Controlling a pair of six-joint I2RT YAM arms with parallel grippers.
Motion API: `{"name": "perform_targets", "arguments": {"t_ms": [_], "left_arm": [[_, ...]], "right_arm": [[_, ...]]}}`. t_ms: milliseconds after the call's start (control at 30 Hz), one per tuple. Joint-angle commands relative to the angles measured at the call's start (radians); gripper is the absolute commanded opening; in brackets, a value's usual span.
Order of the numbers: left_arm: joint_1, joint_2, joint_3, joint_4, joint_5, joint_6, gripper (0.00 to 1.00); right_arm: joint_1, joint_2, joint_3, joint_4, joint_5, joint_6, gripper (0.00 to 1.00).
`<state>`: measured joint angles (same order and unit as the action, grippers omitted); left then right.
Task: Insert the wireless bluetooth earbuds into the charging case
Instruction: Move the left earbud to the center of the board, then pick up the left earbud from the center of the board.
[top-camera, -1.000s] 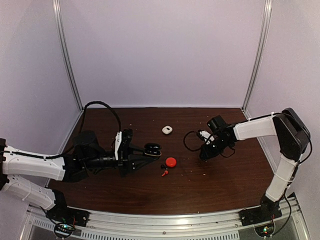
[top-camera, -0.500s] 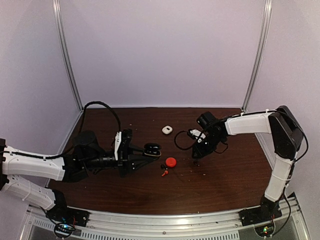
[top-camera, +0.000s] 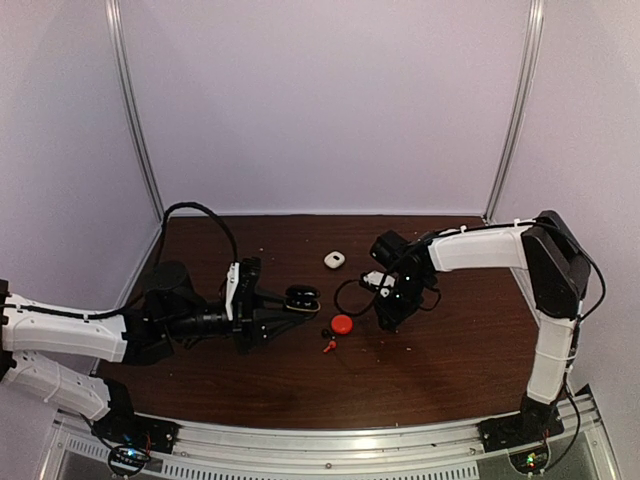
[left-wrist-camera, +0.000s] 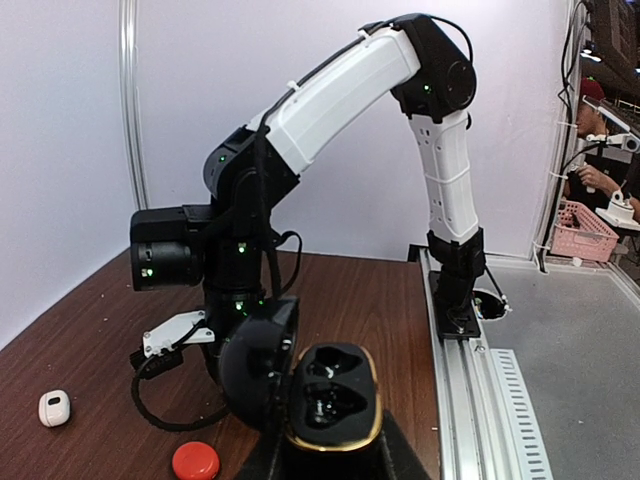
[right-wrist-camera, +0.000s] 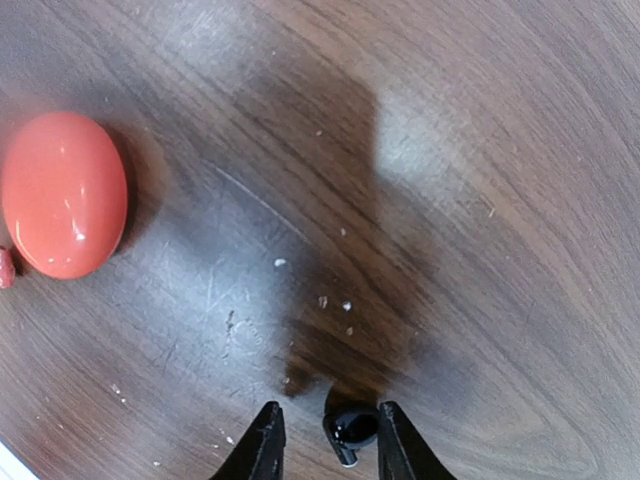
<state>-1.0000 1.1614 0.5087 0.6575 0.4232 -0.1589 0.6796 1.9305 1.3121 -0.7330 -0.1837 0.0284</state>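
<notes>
Fingers on the left arm – the left fingers (top-camera: 283, 306) – are clamped on a black charging case (left-wrist-camera: 330, 405), gripping it from both sides and holding it above the tabletop (top-camera: 300, 390), left of centre. The case is open, with its lid (left-wrist-camera: 258, 362) swung back to one side and a gold rim around the base. Two dark wells show inside, but I cannot tell whether either one holds an earbud.

The right arm reaches in from the far right, and the right fingers (top-camera: 386, 316) point down at the wood just right of a shut red case (top-camera: 342, 323). In the right wrist view they stand only a little apart with a black earbud (right-wrist-camera: 352, 428) between the tips. The earbud lies against one fingertip (right-wrist-camera: 392, 445), with a sliver of gap on the other side, so I cannot tell whether it is actually gripped or merely framed. It is low over the tabletop, and contact with the wood cannot be made out.

A red earbud (top-camera: 328, 346) lies loose just in front of the red case, close to it. A shut white case (top-camera: 334, 259) sits farther back, well apart from both arms. Pale specks (right-wrist-camera: 335, 302) dot the wood near the right fingers.
</notes>
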Motion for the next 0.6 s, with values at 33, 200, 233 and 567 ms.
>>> {"name": "perform_targets", "arguments": {"t_ms": [33,200,233,567], "left_arm": [[0.006,-0.022,-0.016,0.055,-0.005,0.015,0.0],[0.006,-0.025,-0.017,0.055,-0.006,0.016,0.0],[0.006,-0.027,-0.017,0.055,-0.006,0.016,0.0],[0.006,-0.032,-0.019,0.051,-0.009,0.018,0.0]], "right_arm": [[0.013,0.018,0.048,-0.064,0.087,-0.012,0.32],[0.018,0.037,0.06,-0.078,0.109,-0.015,0.28],[0.018,0.039,0.063,-0.078,0.112,-0.015,0.27],[0.023,0.061,0.067,-0.089,0.108,-0.015,0.21]]}}
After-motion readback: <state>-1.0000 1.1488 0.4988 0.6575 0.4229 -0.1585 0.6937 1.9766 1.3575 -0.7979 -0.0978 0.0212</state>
